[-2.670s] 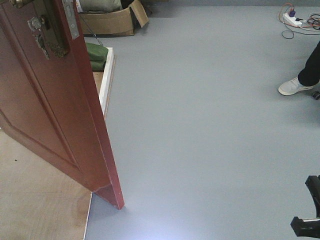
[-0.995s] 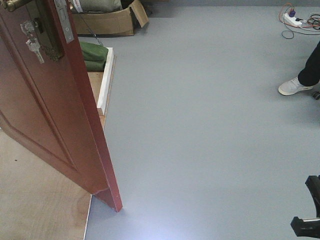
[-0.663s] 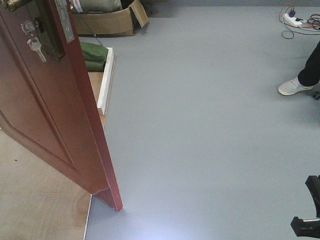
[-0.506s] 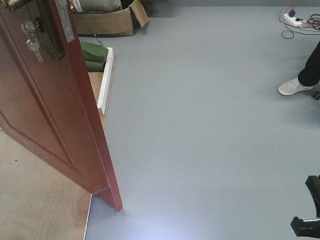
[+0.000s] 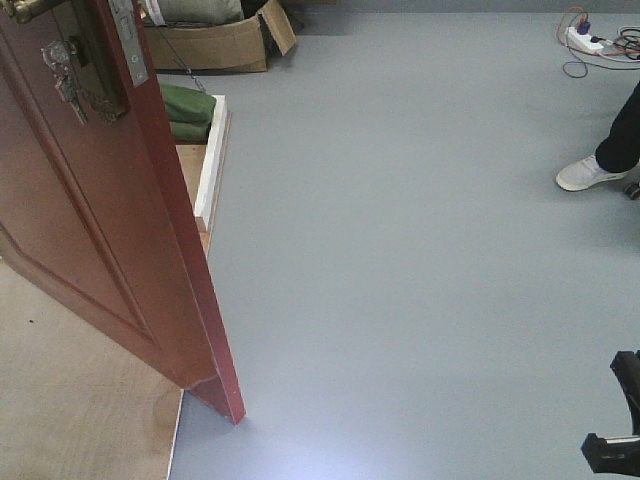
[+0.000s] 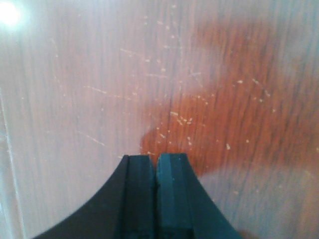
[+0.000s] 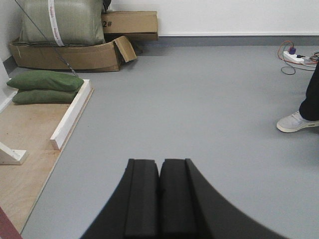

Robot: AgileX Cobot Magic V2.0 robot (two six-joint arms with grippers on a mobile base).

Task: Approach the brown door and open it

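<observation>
One glossy reddish-brown door stands ajar

Left tool and right tool look black.

Front, right-wrist views share the floor; left wrist faces brown door closely.

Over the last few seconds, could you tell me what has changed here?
The brown door swung slightly, its free edge shifting left in the front view and uncovering more of the white beam behind it. The shoe, cardboard box and power strip stayed put.
</observation>
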